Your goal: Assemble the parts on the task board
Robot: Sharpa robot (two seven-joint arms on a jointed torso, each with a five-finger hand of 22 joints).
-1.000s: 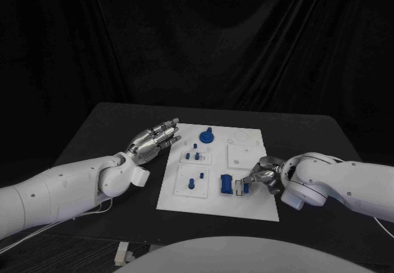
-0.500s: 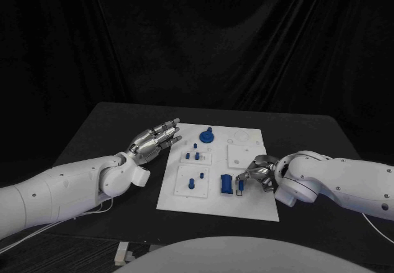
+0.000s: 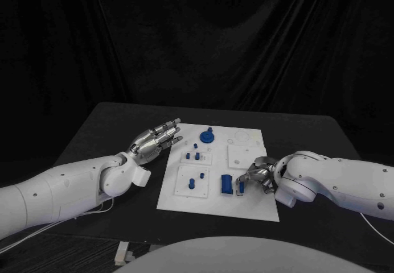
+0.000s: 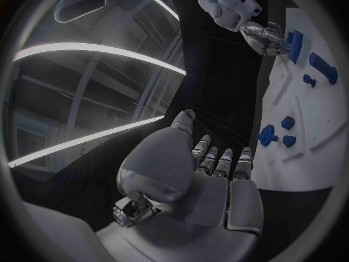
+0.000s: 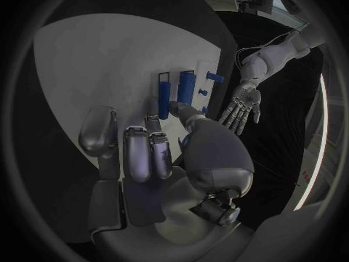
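Right hand (image 3: 257,175) curled over task board (image 3: 254,207) near edge, grasp unclear; left hand (image 3: 154,141) spread, empty, beside board.

Left hand (image 3: 154,141) flat (fingers spread), right hand (image 3: 256,174) curled.

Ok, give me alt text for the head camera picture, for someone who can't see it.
A white task board lies mid-table on a black table, with small blue parts on it. The right hand reaches over the board's right side beside a blue part; the left hand hovers open, fingers spread, off its left edge.
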